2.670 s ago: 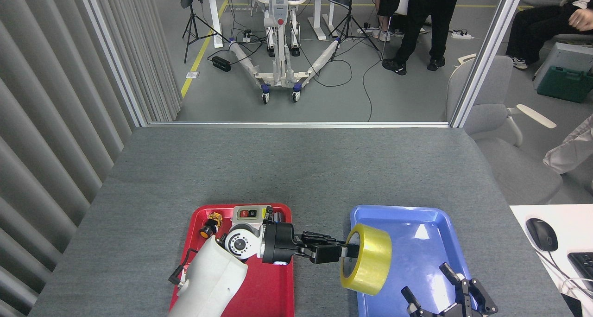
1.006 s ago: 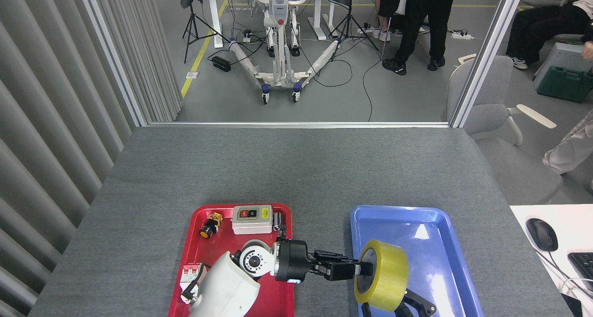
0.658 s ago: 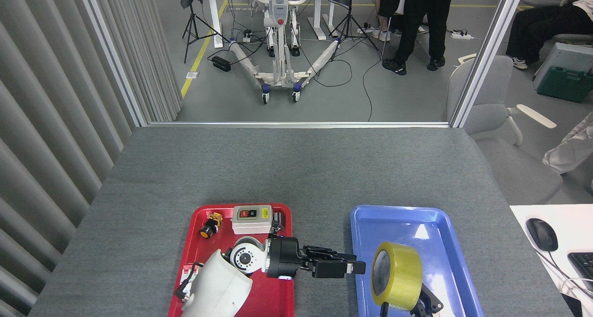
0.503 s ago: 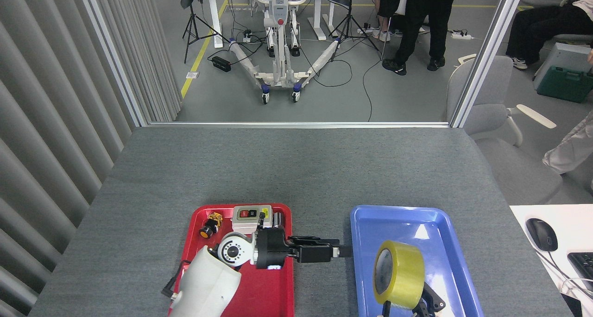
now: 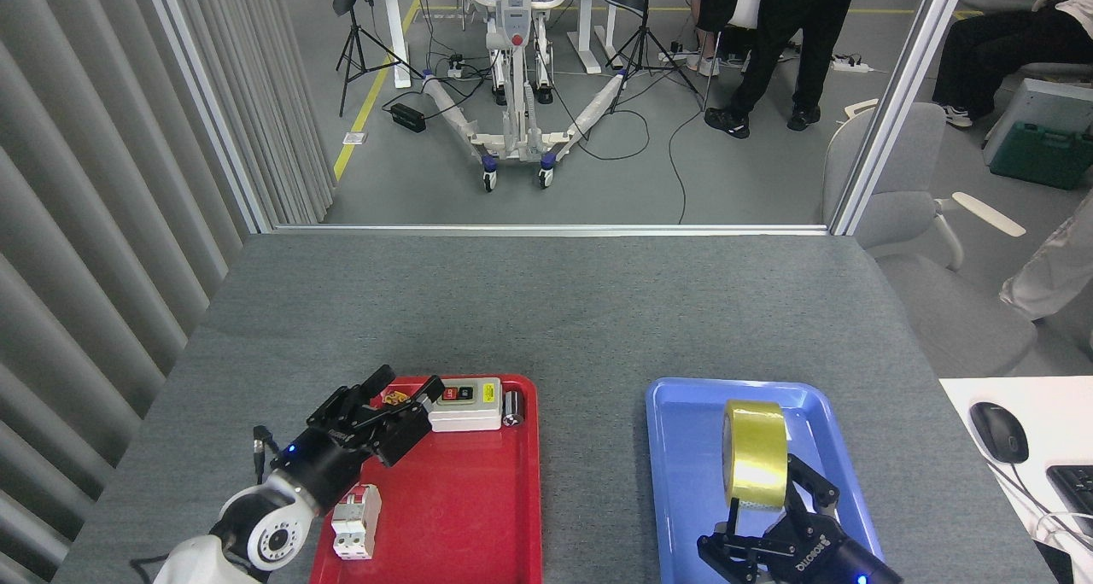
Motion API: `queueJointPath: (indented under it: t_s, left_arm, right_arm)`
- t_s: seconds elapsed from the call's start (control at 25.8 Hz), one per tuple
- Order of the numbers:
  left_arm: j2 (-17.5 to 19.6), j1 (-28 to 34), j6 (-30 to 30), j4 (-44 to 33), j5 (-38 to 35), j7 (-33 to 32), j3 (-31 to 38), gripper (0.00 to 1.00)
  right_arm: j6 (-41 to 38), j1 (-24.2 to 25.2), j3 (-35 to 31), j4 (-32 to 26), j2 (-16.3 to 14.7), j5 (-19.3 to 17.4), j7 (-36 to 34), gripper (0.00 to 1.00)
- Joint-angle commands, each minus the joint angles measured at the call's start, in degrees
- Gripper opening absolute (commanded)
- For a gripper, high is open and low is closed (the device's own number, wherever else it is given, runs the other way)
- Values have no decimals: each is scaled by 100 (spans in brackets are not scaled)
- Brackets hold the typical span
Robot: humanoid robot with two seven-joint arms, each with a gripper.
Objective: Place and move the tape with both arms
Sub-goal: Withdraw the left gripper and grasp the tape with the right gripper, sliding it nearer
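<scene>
Right gripper [image 5: 756, 516] clamps our tape [image 5: 755, 465] on edge above the blue tray [image 5: 683, 447], left gripper [image 5: 388, 405] spread empty over the red tray [image 5: 478, 516], so handover looks done and only set-down remains.

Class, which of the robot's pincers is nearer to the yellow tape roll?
Right. The right pincer grips the tape roll above the blue tray; the left pincer hangs apart over the red tray.
</scene>
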Motion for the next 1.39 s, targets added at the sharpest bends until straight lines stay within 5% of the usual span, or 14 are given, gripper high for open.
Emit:
queueJointPath:
  t_s: [0.0,0.12,0.39,0.66,1.04,1.08,1.35]
  left_arm:
    - [75,595,1041,-622,-1381,509,-11,100]
    - [66,964,1990,-947,-2005,676,-257,100]
    - [128,1210,3634,-991,-2031,1872,-583,100]
    - [110,1280,3783,-965,-1829,1916,-583,100]
    - [57,1597,3757,-446,-1864,2443,-398,100]
    - [57,1614,3757,-385,-1864,2443,-389,100]
    - [66,1606,3757,-271,-1864,2443,-380,100]
  right_arm:
    - [97,-216,-93,16,-93,-3,1719,0]
    - [203,-418,-93,16,-120,-12,2994,0]
    - [203,-998,3,227,-190,32,4690,0]
    - [211,-1376,408,429,-269,49,5842,0]
    - [361,-1393,575,701,-269,146,5886,0]
    - [510,-1393,619,701,-269,146,5886,2]
    - [1196,-1455,803,789,-269,155,5824,59]
